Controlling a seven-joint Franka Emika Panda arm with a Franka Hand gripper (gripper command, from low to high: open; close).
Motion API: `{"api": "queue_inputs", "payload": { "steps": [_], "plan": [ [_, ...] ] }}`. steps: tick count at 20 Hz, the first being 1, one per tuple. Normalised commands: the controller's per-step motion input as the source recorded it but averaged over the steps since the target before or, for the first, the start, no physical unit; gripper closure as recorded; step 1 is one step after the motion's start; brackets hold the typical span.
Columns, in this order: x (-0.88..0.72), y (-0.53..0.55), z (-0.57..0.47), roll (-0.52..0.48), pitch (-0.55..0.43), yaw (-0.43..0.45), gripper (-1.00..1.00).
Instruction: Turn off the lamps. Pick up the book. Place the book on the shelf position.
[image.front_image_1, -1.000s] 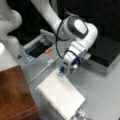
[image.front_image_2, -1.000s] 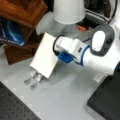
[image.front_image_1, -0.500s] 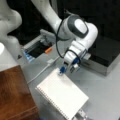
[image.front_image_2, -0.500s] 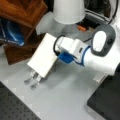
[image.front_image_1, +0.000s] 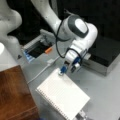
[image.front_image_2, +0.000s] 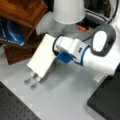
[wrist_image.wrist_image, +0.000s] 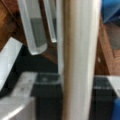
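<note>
The gripper has closed on the book over the last second: arm pose looks much the same across the frames, but the book has shifted and turned a little.

Gripper (image.front_image_1: 67, 70) sits at the book's (image.front_image_1: 63, 96) far edge, the edge opposite the wire coil in a front view. In a front view the gripper (image.front_image_2: 58, 55) is at the book's (image.front_image_2: 42, 57) long side, blue fingertip pad against the cover. Wrist view has the book's edge (wrist_image.wrist_image: 77, 60) running top to bottom dead centre between the fingers, with the clear legs of the stand behind it. I read the claw as clamped on the book's edge.

Book is propped at a tilt on the slotted stand (image.front_image_2: 32, 80), not flat on the table (image.front_image_2: 65, 100). Its lower corner is still in the stand's prongs, so no lift yet.

Shelf position (image.front_image_1: 13, 93), the reddish-brown wood block, is just beside the book, on the coil side, top bare. Book is not on it.

White lamp shade (image.front_image_2: 68, 10) sits above the book in a front view; no glow visible, but I can't confirm it is off.

Status as I judge it: pick-up under way, grip made, placement not done.
</note>
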Motion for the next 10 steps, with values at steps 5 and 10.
{"api": "queue_inputs", "payload": {
  "steps": [5,10],
  "plan": [
    [0.54,0.13,0.33,-0.304,0.164,-0.082,1.00],
    [0.56,0.16,0.26,-0.268,0.118,-0.142,1.00]
  ]
}}
